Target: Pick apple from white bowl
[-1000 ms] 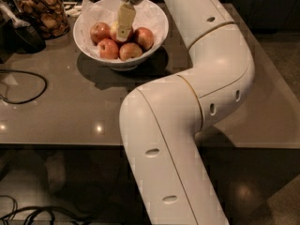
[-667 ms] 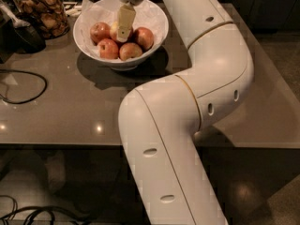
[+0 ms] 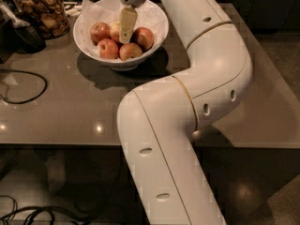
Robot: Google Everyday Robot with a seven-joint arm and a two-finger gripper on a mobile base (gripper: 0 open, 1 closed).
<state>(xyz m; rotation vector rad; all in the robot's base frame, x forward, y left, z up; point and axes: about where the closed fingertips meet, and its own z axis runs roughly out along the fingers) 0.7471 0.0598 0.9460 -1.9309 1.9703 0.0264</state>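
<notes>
A glossy grey-brown table point(image 3: 70, 116) stood in a dim room, with small ceiling lights mirrored in its top. The gripper point(image 3: 125, 40) hung from the top edge of the view straight down into the white bowl point(image 3: 158, 18), its pale yellow tip low among the fruit. I could not tell whether it was spread or pressed together. The apple point(image 3: 130, 51), red blush over pale yellow, lay in the near part of the bowl, just under and in front of the gripper's tip; whether the two touched I could not tell. A yellowish apple point(image 3: 114, 30) showed partly behind the gripper, and three deeper red apples point(image 3: 99, 32) lay around them on the crinkled white paper lining. The bowl sat on the table's far side. Left of it stood a glass jar point(image 3: 42, 11) of brown snacks, with a black cable point(image 3: 28, 86) looping over the table nearer the camera. The white arm point(image 3: 187, 102) bent in a wide fold across the right and the foreground.
</notes>
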